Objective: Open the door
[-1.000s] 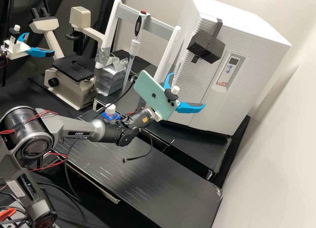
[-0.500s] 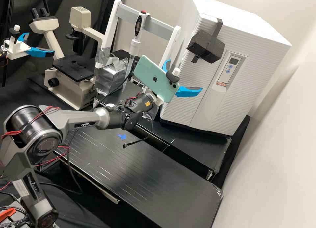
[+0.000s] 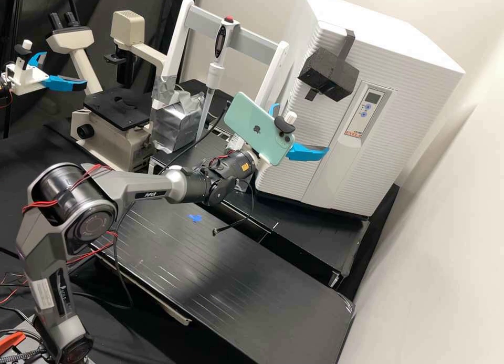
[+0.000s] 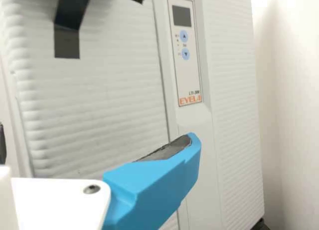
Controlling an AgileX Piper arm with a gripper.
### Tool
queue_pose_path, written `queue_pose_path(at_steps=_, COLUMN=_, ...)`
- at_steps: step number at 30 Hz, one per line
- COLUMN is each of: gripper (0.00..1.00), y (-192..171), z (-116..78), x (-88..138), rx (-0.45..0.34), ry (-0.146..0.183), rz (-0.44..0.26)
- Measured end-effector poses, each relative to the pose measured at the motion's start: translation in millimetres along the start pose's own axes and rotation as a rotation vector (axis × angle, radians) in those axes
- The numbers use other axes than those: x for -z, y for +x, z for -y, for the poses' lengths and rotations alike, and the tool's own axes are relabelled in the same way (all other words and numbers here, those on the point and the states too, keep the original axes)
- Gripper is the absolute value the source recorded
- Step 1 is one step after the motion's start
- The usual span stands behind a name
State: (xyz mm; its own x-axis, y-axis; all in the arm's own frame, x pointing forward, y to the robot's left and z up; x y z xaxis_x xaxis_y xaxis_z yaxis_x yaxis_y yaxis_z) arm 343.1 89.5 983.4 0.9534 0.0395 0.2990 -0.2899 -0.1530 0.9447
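In the high view my gripper (image 3: 301,130) stands open before the left half of the white cabinet's ribbed door (image 3: 307,180), with its blue fingers spread wide apart. One fingertip overlaps the door's smooth vertical strip (image 3: 336,159), below the control panel (image 3: 366,112); whether they touch, I cannot tell. The door looks closed. In the wrist view a blue finger of my gripper (image 4: 154,182) lies across the ribbed door (image 4: 99,105), its tip close to the smooth strip (image 4: 197,145).
A dark foam block (image 3: 328,75) is strapped on the cabinet's upper front. Left of the cabinet stand a white frame (image 3: 270,80) with a pipette (image 3: 215,72), a foil-wrapped block (image 3: 178,122) and a microscope (image 3: 118,112). A green phone (image 3: 257,127) rides on my wrist.
My gripper has risen and then shifted right, with one fingertip now overlapping the cabinet's smooth strip. It has stayed open, and the door has not visibly moved.
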Motion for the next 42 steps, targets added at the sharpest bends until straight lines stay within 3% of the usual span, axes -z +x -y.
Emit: queue_pose_path(at_steps=42, gripper=0.00, y=0.1, z=0.4, x=-0.8, rx=0.035, ry=-0.037, rz=-0.023)
